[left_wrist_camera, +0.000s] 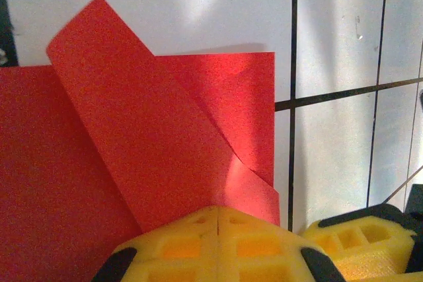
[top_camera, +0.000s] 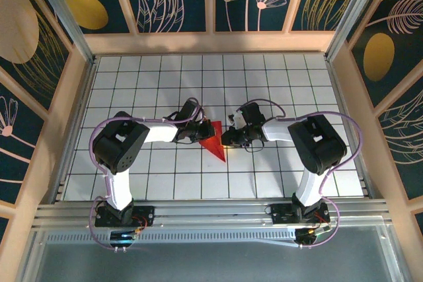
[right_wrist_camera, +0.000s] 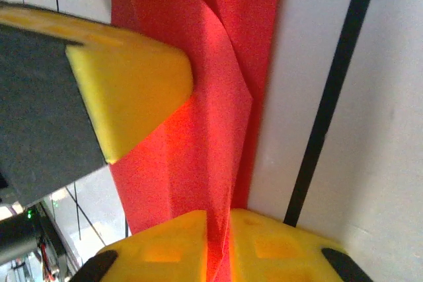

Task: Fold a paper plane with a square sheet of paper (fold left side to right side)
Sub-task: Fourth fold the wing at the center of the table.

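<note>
Your red paper (top_camera: 215, 138) lies part-folded at the middle of the table (top_camera: 132, 77), one flap curling up. Your left claw (left_wrist_camera: 217, 219) pinches that flap's edge; your right claw (right_wrist_camera: 221, 229) is opening around a raised fold, both over the table's middle.

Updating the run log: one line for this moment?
left fingers: shut on paper | right fingers: opening around paper | paper: flap curled over, not flat

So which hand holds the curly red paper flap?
The left hand: thin red paper curls up from its shut fingers. The right hand is opening around a creased edge.
</note>
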Available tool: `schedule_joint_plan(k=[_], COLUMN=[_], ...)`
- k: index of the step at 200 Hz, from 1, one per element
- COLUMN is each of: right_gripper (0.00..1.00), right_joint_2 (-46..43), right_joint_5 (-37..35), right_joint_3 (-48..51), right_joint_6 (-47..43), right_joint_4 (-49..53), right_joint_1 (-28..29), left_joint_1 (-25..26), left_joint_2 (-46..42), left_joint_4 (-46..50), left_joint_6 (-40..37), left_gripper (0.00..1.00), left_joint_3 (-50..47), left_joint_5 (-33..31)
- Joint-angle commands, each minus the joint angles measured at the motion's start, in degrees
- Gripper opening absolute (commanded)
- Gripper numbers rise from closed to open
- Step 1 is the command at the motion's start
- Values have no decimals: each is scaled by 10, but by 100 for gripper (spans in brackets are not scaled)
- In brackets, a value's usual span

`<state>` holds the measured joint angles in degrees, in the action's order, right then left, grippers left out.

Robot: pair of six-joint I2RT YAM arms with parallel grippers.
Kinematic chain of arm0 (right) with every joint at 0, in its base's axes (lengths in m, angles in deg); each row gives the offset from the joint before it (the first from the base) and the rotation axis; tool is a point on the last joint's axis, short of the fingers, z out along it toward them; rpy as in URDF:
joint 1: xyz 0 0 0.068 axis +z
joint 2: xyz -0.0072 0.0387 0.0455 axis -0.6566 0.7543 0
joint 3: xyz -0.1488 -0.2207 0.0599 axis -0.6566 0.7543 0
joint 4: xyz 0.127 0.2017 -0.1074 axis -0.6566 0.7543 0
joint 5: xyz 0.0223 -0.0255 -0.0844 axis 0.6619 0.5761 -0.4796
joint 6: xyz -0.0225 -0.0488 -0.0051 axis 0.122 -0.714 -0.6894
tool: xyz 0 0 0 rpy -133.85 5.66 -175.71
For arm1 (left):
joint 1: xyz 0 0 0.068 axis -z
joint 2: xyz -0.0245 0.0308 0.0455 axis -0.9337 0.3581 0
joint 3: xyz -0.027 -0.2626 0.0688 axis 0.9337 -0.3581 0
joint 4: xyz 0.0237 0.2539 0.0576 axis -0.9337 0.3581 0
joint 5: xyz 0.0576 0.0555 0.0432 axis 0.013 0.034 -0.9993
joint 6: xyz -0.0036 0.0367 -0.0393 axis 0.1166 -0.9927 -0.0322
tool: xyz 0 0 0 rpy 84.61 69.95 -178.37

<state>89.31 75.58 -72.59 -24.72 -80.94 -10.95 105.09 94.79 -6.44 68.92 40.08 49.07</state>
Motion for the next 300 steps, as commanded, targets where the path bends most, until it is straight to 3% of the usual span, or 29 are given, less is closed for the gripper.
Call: schedule_joint_plan(k=[1,27,54,98,148,300], right_gripper=[23,31,31,0,0,0], right_joint_2=[-33,-76,-121,-158,-121,-60], right_joint_5=[-22,-22,-12,112,144,106], right_joint_3=[-16,-14,3,83,128,123], right_joint_6=[6,8,0,71,125,138], right_joint_4=[12,33,59,-41,-139,-183], right_joint_1=[-6,-19,-32,-21,22,28], left_joint_1=[2,2,2,2,2,2], left_joint_2=[11,12,12,9,10,9], left_joint_4=[57,57,56,58,62,57], left_joint_6=[-10,-9,-9,-10,-12,-9], left_gripper=[2,2,2,2,3,2], left_joint_3=[-23,-21,-21,-19,-17,-19], left_joint_5=[-34,-33,-33,-34,-36,-34])
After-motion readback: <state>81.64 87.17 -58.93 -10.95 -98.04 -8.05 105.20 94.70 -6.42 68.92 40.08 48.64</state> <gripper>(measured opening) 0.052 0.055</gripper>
